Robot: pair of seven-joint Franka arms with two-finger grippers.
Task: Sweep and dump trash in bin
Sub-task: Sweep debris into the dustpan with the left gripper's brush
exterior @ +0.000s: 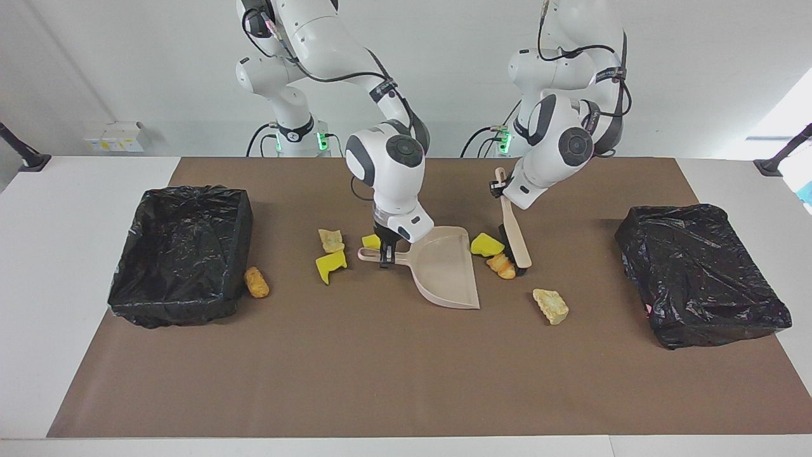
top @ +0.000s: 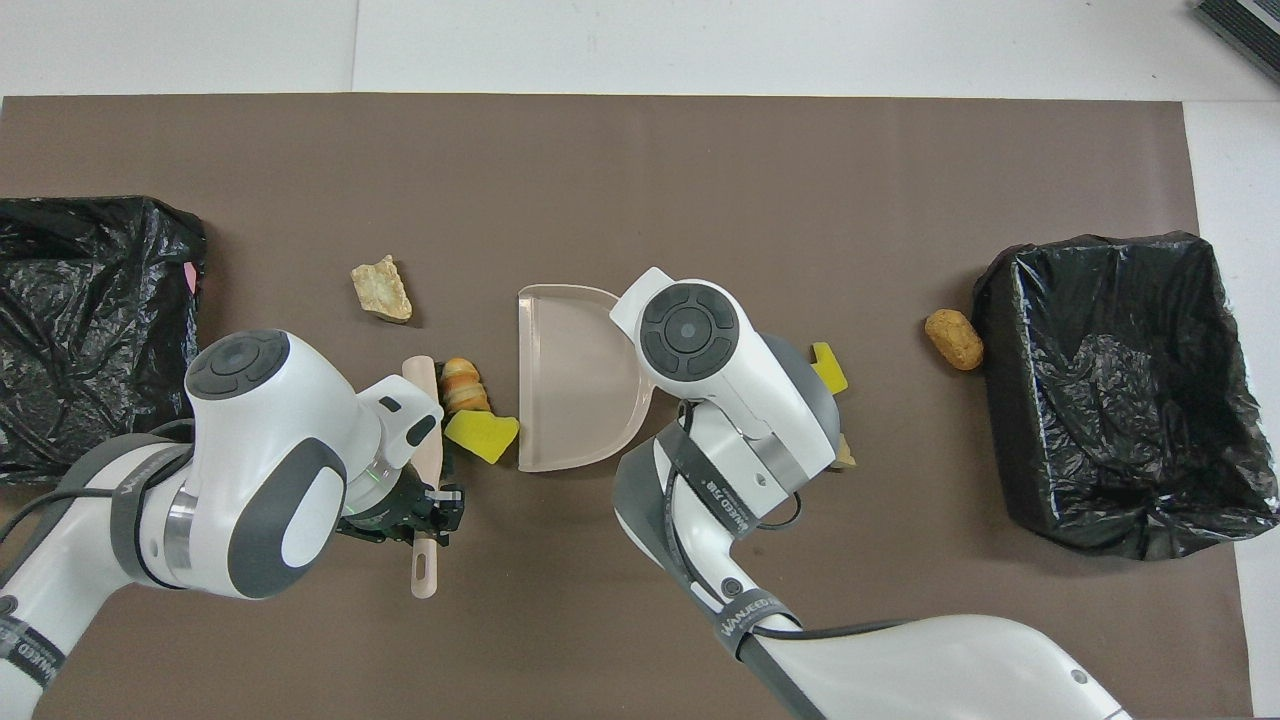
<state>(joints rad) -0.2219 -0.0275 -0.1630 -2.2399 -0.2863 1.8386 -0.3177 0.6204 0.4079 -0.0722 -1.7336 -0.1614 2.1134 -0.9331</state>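
White table; brown mat with two black-lined bins, dustpan, trash
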